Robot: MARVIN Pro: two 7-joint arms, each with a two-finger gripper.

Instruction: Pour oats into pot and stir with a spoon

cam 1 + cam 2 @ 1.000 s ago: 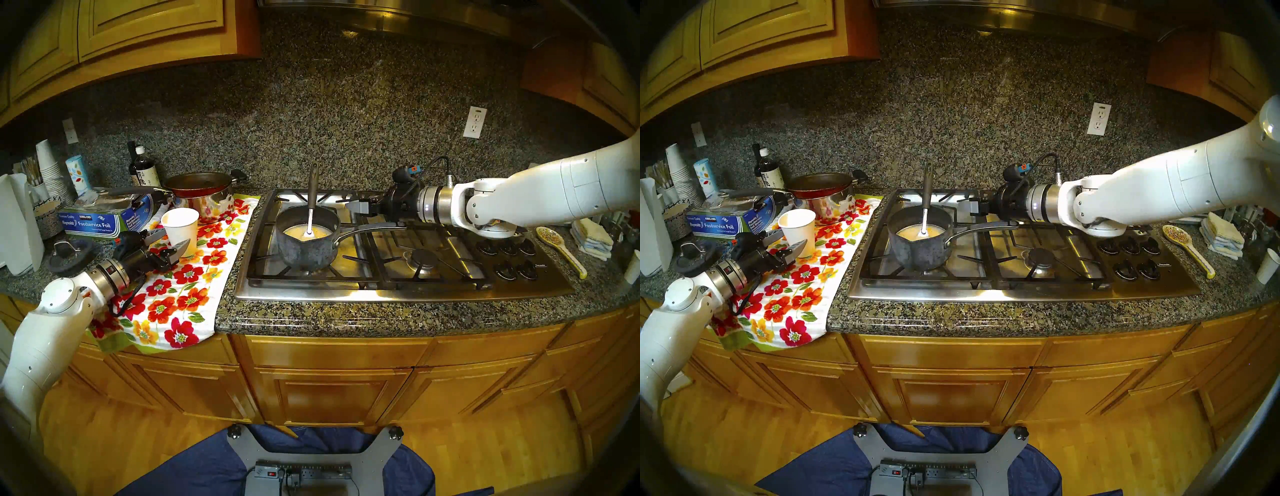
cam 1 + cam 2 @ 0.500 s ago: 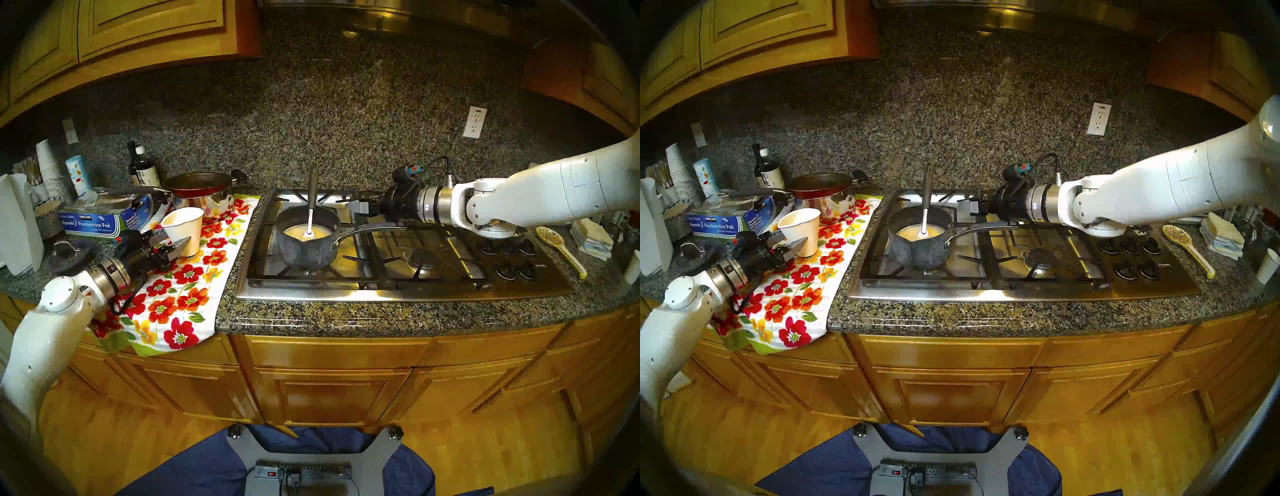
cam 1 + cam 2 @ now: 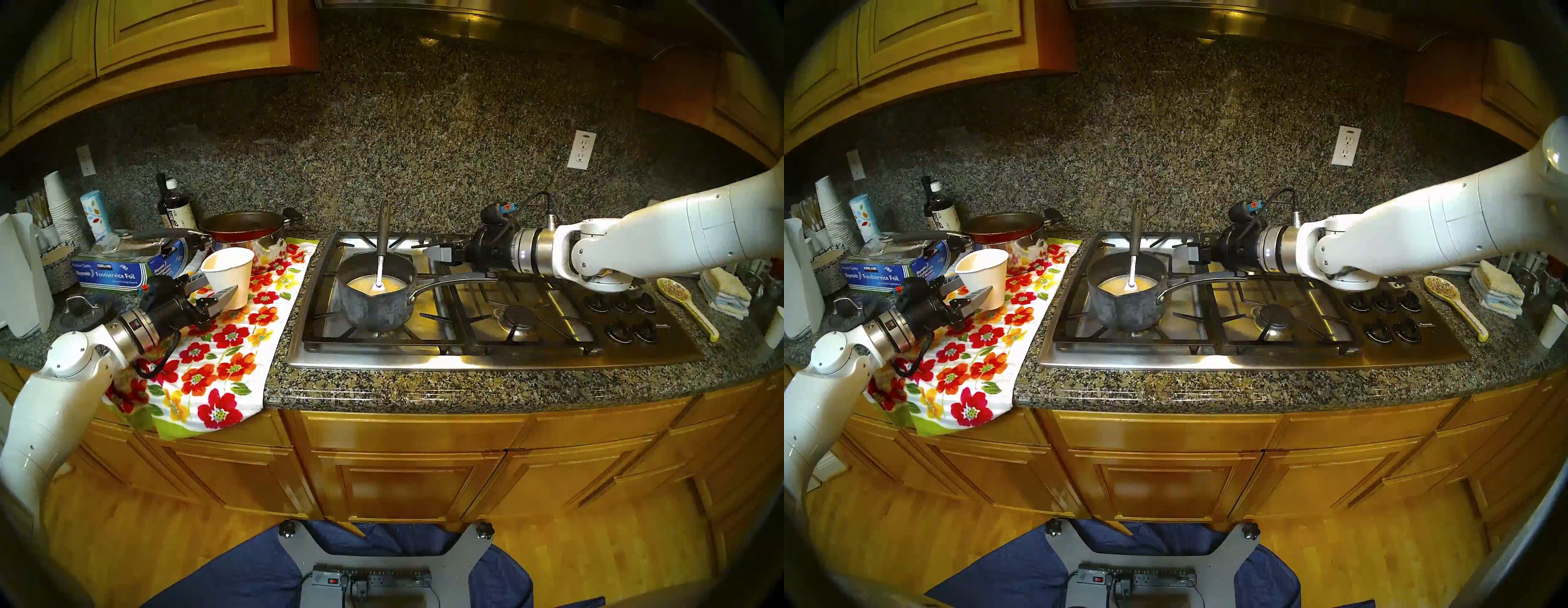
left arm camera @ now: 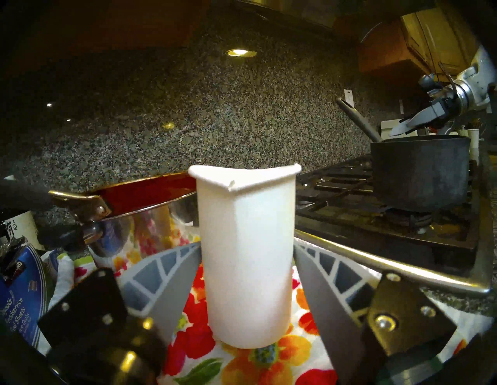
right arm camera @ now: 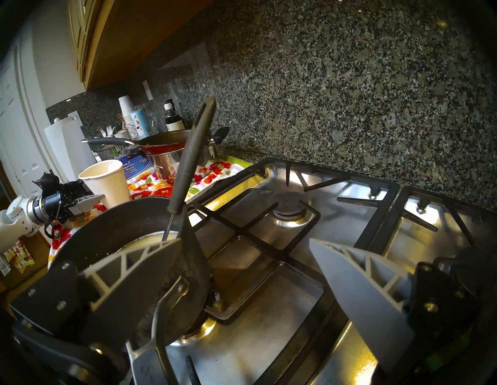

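Head view: left pincer (image 3: 220, 293) clamps white paper cup (image 3: 231, 276); right pincer (image 3: 441, 254) wide, empty.

Spoon (image 3: 380, 254) upright in grey pot (image 3: 375, 302)

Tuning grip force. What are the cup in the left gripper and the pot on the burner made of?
Cup: looks like thin matte white paper; its rim is creased to a point under the left gripper.
Pot: probably coated metal, dull mottled dark grey, with a shiny silver handle.
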